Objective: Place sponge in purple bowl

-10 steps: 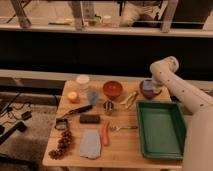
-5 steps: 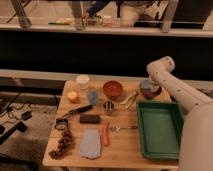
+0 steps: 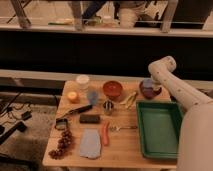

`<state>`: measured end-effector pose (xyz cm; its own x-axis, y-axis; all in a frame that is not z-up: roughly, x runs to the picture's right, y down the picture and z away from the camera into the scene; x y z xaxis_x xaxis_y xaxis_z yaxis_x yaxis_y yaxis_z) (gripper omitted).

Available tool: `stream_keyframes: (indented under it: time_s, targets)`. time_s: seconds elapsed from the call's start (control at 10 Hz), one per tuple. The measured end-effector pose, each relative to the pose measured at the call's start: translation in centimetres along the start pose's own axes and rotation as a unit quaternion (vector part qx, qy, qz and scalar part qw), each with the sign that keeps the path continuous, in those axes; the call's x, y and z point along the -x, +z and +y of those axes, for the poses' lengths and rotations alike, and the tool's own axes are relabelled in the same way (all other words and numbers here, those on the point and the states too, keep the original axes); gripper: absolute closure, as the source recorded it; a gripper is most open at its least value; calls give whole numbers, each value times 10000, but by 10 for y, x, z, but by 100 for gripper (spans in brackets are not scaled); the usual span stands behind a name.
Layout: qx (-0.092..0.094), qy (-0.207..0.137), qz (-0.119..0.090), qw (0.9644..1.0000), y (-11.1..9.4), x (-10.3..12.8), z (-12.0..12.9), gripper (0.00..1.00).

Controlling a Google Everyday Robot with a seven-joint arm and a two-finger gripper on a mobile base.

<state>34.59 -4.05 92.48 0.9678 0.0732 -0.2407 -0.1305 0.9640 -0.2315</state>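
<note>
The purple bowl (image 3: pixel 150 92) stands at the back right of the wooden table, just behind the green tray. My gripper (image 3: pixel 149 83) hangs at the end of the white arm, right over the bowl and down at its rim. A small blue-grey block, the sponge (image 3: pixel 146 83), shows at the gripper, at the top of the bowl. I cannot tell whether it is held or resting in the bowl. The arm hides part of the bowl's right side.
A green tray (image 3: pixel 159 126) fills the right side. An orange-red bowl (image 3: pixel 113 89), a banana (image 3: pixel 129 99), a metal cup (image 3: pixel 107 107), a blue-grey cup-like thing (image 3: pixel 93 96), a dark block (image 3: pixel 90 118), a flat blue-grey cloth (image 3: pixel 90 143), a carrot (image 3: pixel 105 134) and grapes (image 3: pixel 62 145) lie to the left.
The arm has hardly moved, and the gripper is still over the bowl. The other things have not moved.
</note>
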Motion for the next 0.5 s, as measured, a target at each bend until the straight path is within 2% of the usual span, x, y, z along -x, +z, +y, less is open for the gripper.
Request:
stream_keyframes:
  time_s: [0.5]
  targets:
    - [3,-1,5,10000,0,0,0,47]
